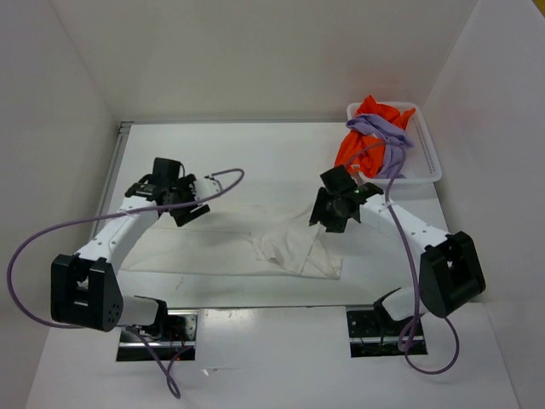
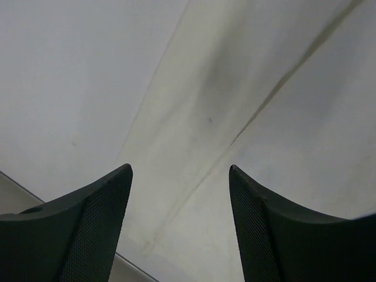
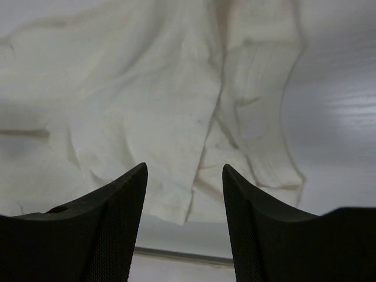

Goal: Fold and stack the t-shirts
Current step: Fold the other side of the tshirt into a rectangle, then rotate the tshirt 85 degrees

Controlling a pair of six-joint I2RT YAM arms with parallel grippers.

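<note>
- No legible text, label, brand, number or sign in any of the three views.
</note>
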